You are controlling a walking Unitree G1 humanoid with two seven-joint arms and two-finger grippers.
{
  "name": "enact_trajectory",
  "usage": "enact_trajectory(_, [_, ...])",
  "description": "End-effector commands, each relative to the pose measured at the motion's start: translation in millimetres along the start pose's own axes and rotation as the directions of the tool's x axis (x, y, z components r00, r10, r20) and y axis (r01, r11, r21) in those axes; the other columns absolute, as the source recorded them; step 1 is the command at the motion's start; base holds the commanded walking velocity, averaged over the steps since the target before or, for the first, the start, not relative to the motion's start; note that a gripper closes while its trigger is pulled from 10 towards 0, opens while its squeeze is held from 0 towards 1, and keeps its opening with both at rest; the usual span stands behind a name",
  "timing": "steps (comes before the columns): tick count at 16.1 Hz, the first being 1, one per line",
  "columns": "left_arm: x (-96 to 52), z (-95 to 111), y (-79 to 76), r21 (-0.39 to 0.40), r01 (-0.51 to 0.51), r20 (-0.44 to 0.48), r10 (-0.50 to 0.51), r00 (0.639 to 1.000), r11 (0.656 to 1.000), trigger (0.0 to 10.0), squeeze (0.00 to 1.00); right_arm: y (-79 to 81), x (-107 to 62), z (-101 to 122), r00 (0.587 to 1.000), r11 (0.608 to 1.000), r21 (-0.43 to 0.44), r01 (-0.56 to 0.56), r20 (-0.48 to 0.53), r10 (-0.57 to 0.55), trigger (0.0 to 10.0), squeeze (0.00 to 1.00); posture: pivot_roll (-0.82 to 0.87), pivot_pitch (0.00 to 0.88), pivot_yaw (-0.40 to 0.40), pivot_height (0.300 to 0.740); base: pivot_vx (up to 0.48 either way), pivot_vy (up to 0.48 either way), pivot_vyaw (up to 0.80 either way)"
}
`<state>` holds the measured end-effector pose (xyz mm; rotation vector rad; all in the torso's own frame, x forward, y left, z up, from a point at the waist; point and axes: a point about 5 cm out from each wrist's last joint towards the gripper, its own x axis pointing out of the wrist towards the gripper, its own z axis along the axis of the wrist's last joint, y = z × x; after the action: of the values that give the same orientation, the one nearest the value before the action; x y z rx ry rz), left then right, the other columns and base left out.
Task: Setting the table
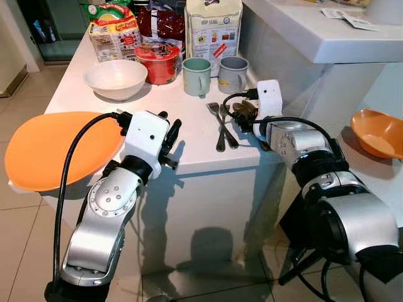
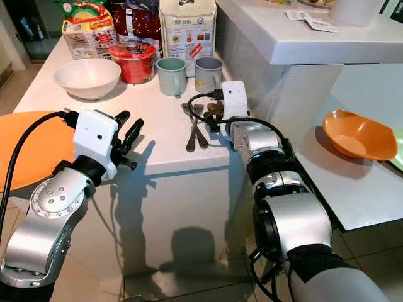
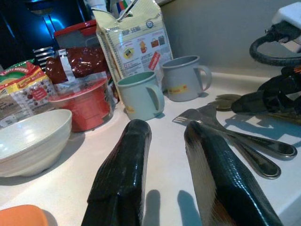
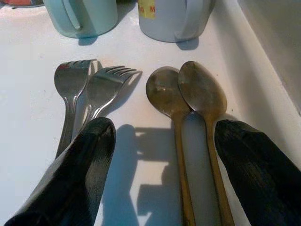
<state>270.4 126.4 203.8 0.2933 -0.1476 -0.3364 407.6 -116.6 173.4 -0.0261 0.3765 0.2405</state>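
My right gripper (image 4: 160, 174) is hanging low over the counter (image 1: 189, 135) with its fingers spread wide, straddling the handles of the two spoons (image 4: 188, 94). Just beside them the two forks (image 4: 87, 84) are lying crossed, tines pointing toward the green mug (image 1: 197, 75) and the grey mug (image 1: 232, 74). All four pieces are resting flat near the counter's right edge. I am judging the cutlery light, stiff and slick — thin metal lying flush, so hard to get a finger under. I would be closing across the slim handles, near the middle, rather than on the bowls. The spoons are looking dull and brownish in shadow, the forks bright steel. My left gripper (image 1: 169, 139) is hovering off the front edge, fingers apart and holding nothing, beside the orange plate (image 1: 50, 148) — the white bowl (image 1: 116, 78) is sitting further back.
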Motion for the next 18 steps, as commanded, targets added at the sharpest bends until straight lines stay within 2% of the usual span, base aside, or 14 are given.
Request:
enact_trajectory(1, [-1.0,2.6,-2.2,-0.001,0.021,0.005,-0.021,1.000,1.000,10.0,0.00,-3.6,-0.6,6.0,1.000,1.000,0.004,-0.004,0.018,0.004,10.0,0.00,0.06,0.010,-0.026,0.740,0.000,0.000,0.00])
enact_trajectory(7, [-4.6,3.3,-8.0,-0.013,0.083,0.004,-0.083,0.997,0.996,10.0,0.00,-6.5,0.9,-4.2,1.000,1.000,0.003,0.006,-0.003,-0.006,10.0,0.00,0.06,0.004,-0.031,0.740,0.000,0.000,0.00])
enact_trajectory(8, [-5.2,3.4,-9.8,-0.016,0.097,0.004,-0.097,0.995,0.995,10.0,0.00,-6.8,1.2,-9.5,1.000,1.000,0.015,0.002,-0.020,-0.002,9.7,0.00,0.06,0.004,-0.032,0.740,0.000,0.000,0.00])
enact_trajectory(9, [-5.9,3.7,-11.0,-0.017,0.112,0.003,-0.112,0.994,0.994,10.0,0.00,-6.8,1.5,-14.4,0.999,1.000,0.025,-0.004,-0.039,0.005,7.2,0.00,0.07,0.005,-0.033,0.740,0.000,0.000,0.00])
enact_trajectory(10, [-6.8,4.1,-12.1,-0.018,0.128,0.002,-0.128,0.992,0.992,10.0,0.00,-6.5,1.6,-17.3,0.999,0.999,0.041,-0.011,-0.052,0.013,3.0,0.00,0.07,0.006,-0.034,0.740,0.000,0.000,0.00])
enact_trajectory(11, [-8.2,4.4,-13.7,-0.020,0.155,0.000,-0.155,0.988,0.988,10.0,0.00,-6.7,1.6,-18.6,0.998,0.999,0.045,-0.012,-0.061,0.014,0.0,0.00,0.07,0.007,-0.034,0.740,0.000,0.000,0.00])
enact_trajectory(14, [-13.7,3.3,-19.0,-0.016,0.240,-0.013,-0.240,0.971,0.971,10.0,0.00,-9.1,1.0,-18.8,0.997,0.999,0.048,-0.010,-0.076,0.013,0.0,0.00,0.06,0.012,-0.032,0.740,0.000,0.000,0.00])
enact_trajectory(18, [-13.3,3.5,-19.6,-0.013,0.247,-0.016,-0.247,0.969,0.969,10.0,0.00,-13.3,0.0,-15.9,0.997,1.000,0.007,-0.001,-0.078,0.002,0.0,0.00,0.06,0.016,-0.034,0.740,0.000,0.000,0.00])
